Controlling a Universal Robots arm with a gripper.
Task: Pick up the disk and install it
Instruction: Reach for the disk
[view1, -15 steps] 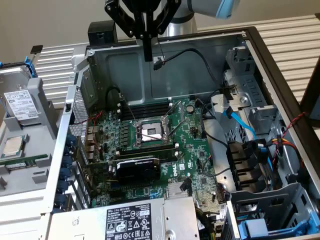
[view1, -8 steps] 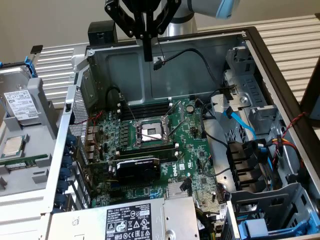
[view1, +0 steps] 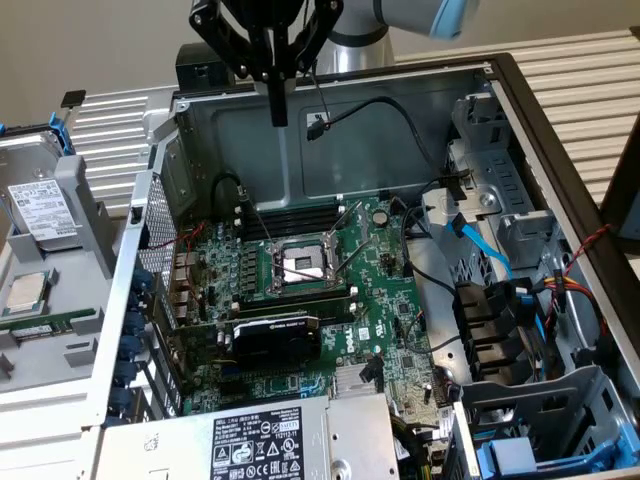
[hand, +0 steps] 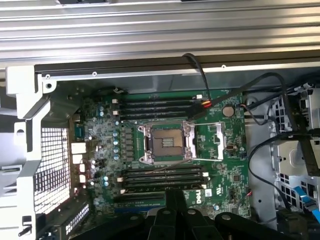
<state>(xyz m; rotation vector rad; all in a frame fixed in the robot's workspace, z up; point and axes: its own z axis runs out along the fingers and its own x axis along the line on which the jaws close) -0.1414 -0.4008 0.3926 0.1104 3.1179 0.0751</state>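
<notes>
The disk (view1: 40, 208), a silver drive with a white label and a blue carrier edge behind it, lies on the grey tray (view1: 85, 215) outside the case, at the exterior view's left. My gripper (view1: 278, 103) hangs high over the back wall of the open computer case (view1: 330, 140), well off to the right of the disk and apart from it. Its fingers are pressed together, shut on nothing. In the wrist view the dark fingers (hand: 175, 207) point down at the green motherboard (hand: 220, 165), close to the open processor socket (hand: 167, 142).
A small square processor chip (view1: 25, 290) rests on the tray in front of the disk. Inside the case sit a black graphics card (view1: 275, 335), a power supply (view1: 270, 440), loose black and blue cables (view1: 480, 245), and drive bays (view1: 520, 455) at the exterior view's right.
</notes>
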